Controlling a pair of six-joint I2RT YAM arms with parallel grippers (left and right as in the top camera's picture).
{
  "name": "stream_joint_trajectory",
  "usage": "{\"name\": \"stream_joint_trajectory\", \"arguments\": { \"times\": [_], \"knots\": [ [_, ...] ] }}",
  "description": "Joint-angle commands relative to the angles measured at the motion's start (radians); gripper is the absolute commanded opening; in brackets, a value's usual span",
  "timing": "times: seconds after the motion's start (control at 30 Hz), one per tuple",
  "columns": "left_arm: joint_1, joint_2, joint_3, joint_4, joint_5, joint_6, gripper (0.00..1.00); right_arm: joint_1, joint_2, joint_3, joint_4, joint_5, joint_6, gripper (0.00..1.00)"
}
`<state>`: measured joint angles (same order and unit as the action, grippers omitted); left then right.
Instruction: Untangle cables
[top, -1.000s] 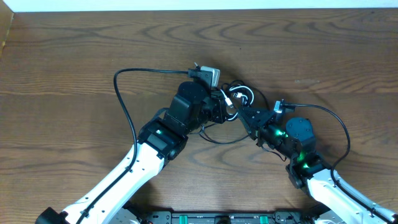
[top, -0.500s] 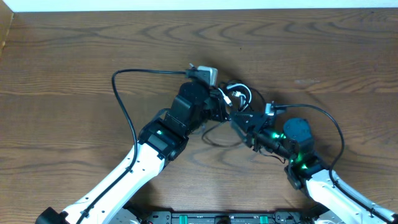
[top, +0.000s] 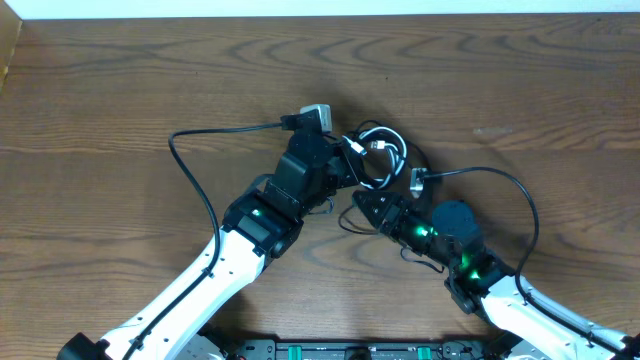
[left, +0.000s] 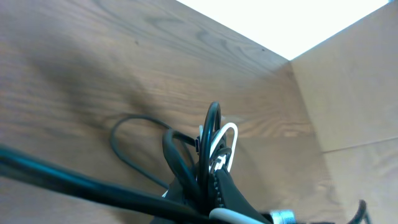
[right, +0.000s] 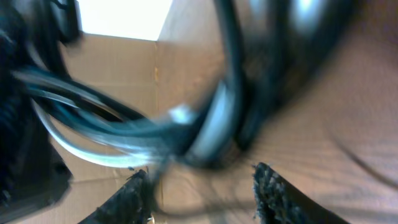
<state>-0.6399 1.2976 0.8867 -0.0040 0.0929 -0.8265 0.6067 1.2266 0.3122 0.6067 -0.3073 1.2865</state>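
Note:
The cables lie tangled in a small bundle at the table's middle: a white cable (top: 401, 148) looped among thin black cables (top: 374, 176). My left gripper (top: 350, 168) is shut on this bundle. Its wrist view shows the white cable (left: 231, 134) and black loops (left: 211, 121) rising out of the closed jaws (left: 211, 186). My right gripper (top: 358, 203) sits just below the bundle, pointing left, and is open. In its wrist view, blurred cables (right: 205, 134) hang just beyond the spread fingertips (right: 264, 174), with a thin dark cable running between them.
Each arm's own thicker black cable arcs over the wooden table (top: 120, 90), one to the left (top: 190, 170) and one to the right (top: 525, 215). Cardboard walls (left: 348, 99) stand beyond the table edge. The two grippers are very close together.
My right gripper has opened and moved left, coming in under the bundle. My left gripper has stayed shut on the cables and turned slightly.

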Motion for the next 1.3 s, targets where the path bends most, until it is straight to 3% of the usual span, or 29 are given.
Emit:
{"name": "stream_joint_trajectory", "arguments": {
  "times": [0.0, 0.1, 0.17, 0.2, 0.37, 0.47, 0.7, 0.87, 0.97, 1.13, 1.27],
  "knots": [
    [-0.002, -0.016, 0.017, -0.008, 0.057, -0.109, 0.07, 0.007, 0.005, 0.004, 0.073, 0.063, -0.1, 0.42],
    [-0.002, -0.016, 0.017, -0.027, 0.057, -0.163, 0.07, 0.006, 0.005, 0.004, 0.119, 0.061, -0.124, 0.31],
    [-0.001, -0.016, 0.017, -0.041, 0.057, -0.221, 0.08, 0.005, 0.005, 0.004, 0.124, 0.061, -0.125, 0.15],
    [-0.001, -0.016, 0.017, -0.041, 0.056, -0.231, 0.07, 0.005, 0.005, 0.004, 0.125, 0.048, -0.125, 0.01],
    [0.018, -0.013, 0.017, -0.072, -0.081, -0.195, 0.08, 0.003, 0.004, 0.004, 0.259, -0.127, -0.27, 0.01],
    [0.042, 0.002, 0.017, -0.098, -0.152, -0.154, 0.08, -0.029, 0.0, 0.006, 0.401, -0.237, -0.285, 0.01],
    [0.053, 0.06, 0.017, -0.113, 0.043, -0.078, 0.07, -0.256, -0.004, 0.06, 0.663, -0.49, -0.285, 0.01],
    [0.056, 0.105, 0.017, -0.186, 0.048, -0.015, 0.07, -0.418, -0.004, 0.107, 0.657, -0.572, -0.286, 0.01],
    [0.066, 0.121, 0.017, -0.254, -0.107, -0.015, 0.07, -0.527, -0.004, 0.113, 0.607, -0.585, -0.289, 0.01],
    [0.13, 0.114, 0.017, -0.312, -0.524, -0.015, 0.08, -0.746, -0.004, 0.113, 0.503, -0.648, -0.318, 0.01],
    [0.232, 0.082, 0.023, -0.273, -0.558, -0.016, 0.08, -0.866, -0.003, 0.113, 0.367, -0.726, -0.371, 0.01]
  ]
}}
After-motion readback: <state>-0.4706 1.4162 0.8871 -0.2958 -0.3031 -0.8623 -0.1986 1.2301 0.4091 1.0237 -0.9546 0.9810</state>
